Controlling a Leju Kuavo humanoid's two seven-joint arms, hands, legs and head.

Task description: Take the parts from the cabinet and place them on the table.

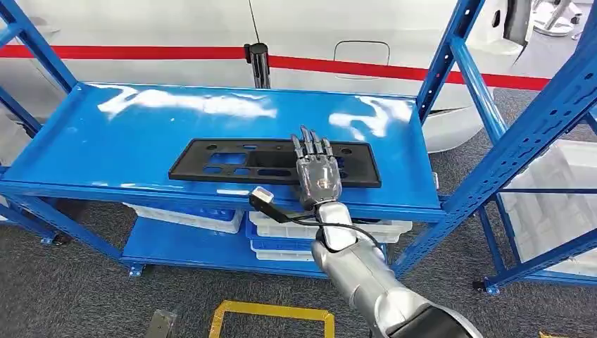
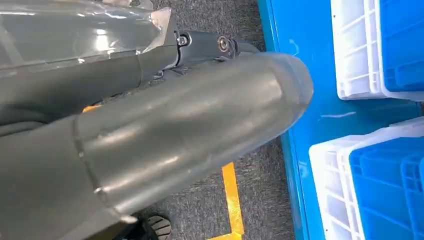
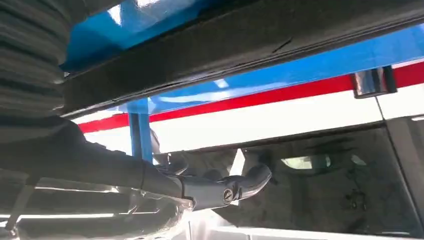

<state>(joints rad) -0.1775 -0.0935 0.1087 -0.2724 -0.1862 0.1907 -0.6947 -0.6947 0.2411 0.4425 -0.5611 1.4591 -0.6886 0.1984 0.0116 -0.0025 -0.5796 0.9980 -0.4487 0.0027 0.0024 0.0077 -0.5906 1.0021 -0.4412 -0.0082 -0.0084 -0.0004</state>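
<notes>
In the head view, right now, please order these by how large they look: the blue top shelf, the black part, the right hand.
1. The blue top shelf, clearly the largest.
2. The black part, long and flat on that shelf.
3. The right hand, smallest; it lies over the part and nearer the camera, so its true size is less sure.

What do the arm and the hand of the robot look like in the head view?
The right arm is a smooth silver tube. A black cable runs along its wrist to a small black and white box. The right hand is metallic grey, with dark segmented fingers.
</notes>
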